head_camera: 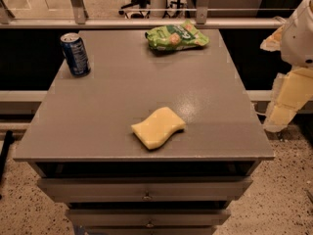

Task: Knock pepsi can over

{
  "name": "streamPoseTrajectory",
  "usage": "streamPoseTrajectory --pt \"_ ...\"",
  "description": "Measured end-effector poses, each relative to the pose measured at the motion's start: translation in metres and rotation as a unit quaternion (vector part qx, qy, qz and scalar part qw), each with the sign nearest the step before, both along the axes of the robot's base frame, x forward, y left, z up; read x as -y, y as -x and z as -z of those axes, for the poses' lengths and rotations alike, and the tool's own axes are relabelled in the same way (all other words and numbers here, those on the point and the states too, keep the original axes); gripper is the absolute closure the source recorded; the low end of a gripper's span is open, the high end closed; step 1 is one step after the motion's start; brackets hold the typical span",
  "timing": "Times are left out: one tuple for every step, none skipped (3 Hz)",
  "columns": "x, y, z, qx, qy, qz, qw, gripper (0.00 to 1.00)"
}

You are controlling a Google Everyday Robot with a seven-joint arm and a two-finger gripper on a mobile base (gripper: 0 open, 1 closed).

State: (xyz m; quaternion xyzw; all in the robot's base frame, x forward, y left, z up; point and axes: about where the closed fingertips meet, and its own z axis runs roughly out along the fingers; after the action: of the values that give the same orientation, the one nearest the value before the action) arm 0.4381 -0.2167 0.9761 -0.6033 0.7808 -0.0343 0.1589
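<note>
The pepsi can (75,54) is dark blue with a silver top. It stands upright near the far left corner of the grey table top (112,111). My gripper (279,115) hangs off the table's right side, beyond its edge and pointing down toward the floor, under the white arm (299,33). It is far from the can, about a full table width to its right, and holds nothing that I can see.
A green snack bag (176,35) lies at the far middle of the table. A yellow sponge (158,127) lies near the front middle. Drawers (146,189) sit below the top. A rail and glass partition (146,21) run behind the table.
</note>
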Motion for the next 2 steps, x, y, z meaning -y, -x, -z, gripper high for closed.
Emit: streamPoseTrajectory --pt "0.0000 0.0000 0.0000 0.000 0.000 0.000 1.0000 0.00" --pt "-0.0062 -0.0023 0.0011 0.003 -0.012 -0.003 0.9999 0.00"
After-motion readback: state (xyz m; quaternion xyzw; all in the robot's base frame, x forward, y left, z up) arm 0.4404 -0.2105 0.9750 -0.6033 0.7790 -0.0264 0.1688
